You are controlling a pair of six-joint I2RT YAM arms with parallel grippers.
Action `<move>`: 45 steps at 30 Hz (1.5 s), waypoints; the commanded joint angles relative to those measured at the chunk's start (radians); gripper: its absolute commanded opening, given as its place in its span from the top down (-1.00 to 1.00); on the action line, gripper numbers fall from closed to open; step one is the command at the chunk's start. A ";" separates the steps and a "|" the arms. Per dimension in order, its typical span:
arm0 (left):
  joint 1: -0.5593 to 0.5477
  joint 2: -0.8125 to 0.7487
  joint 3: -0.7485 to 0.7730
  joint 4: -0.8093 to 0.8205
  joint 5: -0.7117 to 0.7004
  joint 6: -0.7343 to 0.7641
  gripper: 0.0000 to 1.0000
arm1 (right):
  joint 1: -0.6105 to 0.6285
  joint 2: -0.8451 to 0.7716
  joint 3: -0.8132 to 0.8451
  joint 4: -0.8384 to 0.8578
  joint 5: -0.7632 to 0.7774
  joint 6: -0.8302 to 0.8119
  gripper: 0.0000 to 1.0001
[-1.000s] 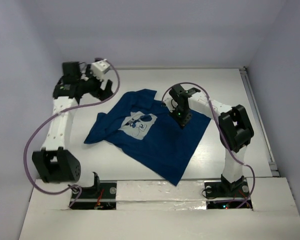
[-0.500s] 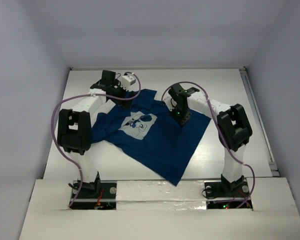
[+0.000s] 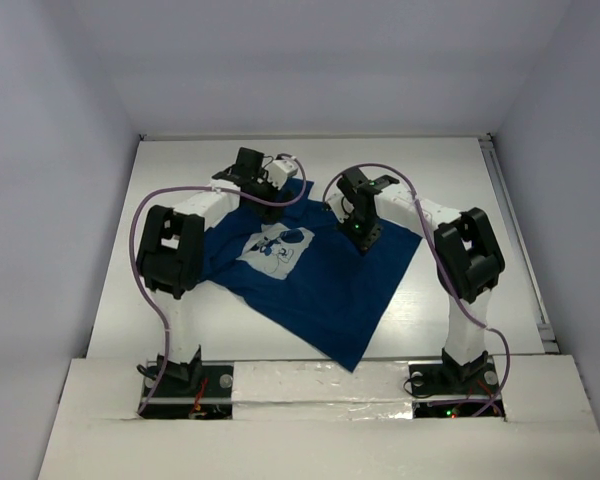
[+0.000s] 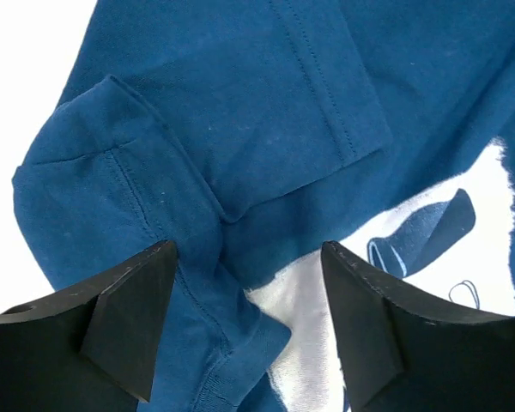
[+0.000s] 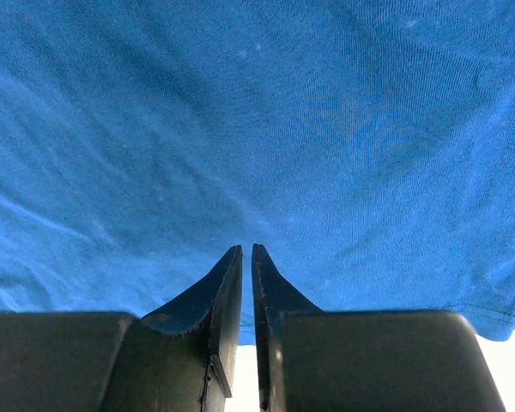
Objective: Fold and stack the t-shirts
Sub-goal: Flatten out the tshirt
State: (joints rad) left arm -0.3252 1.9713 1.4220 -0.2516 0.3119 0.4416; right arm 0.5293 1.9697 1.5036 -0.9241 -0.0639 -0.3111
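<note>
The dark navy t-shirt [image 3: 320, 285] lies spread but rumpled on the white table, with its white and light-blue graphic [image 3: 278, 245] facing up. My left gripper [image 3: 268, 192] is open just above the shirt's far left part. In the left wrist view the gripper [image 4: 247, 249] straddles a folded sleeve and hem [image 4: 197, 180] beside the graphic [image 4: 429, 223]. My right gripper [image 3: 363, 238] is shut, with its tips down on the shirt's far right part. In the right wrist view the gripper [image 5: 247, 249] meets plain blue cloth [image 5: 240, 112], and no cloth shows between the jaws.
The white table [image 3: 450, 170] is ringed by pale walls, with a metal rail [image 3: 520, 240] along its right edge. A purple cable [image 3: 150, 200] loops off the left arm. The shirt's near corner [image 3: 352, 362] reaches the table's front edge.
My left arm has swung in from the far left of the table to above the shirt's upper left edge. The right arm and the shirt have not moved.
</note>
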 commanded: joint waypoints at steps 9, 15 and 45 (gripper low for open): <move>-0.008 -0.002 0.020 0.086 -0.152 -0.014 -0.21 | -0.008 -0.008 -0.014 0.042 -0.039 -0.013 0.76; -0.008 0.023 0.032 0.068 -0.136 -0.017 -0.12 | -0.008 -0.015 -0.008 0.041 -0.048 -0.011 0.77; 0.205 0.132 0.366 0.026 -0.212 -0.029 1.00 | -0.008 0.066 -0.045 0.067 0.010 -0.008 1.00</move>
State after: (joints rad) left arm -0.1867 2.0865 1.7050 -0.2077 0.1211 0.4244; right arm 0.5293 2.0151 1.4689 -0.8841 -0.0769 -0.3180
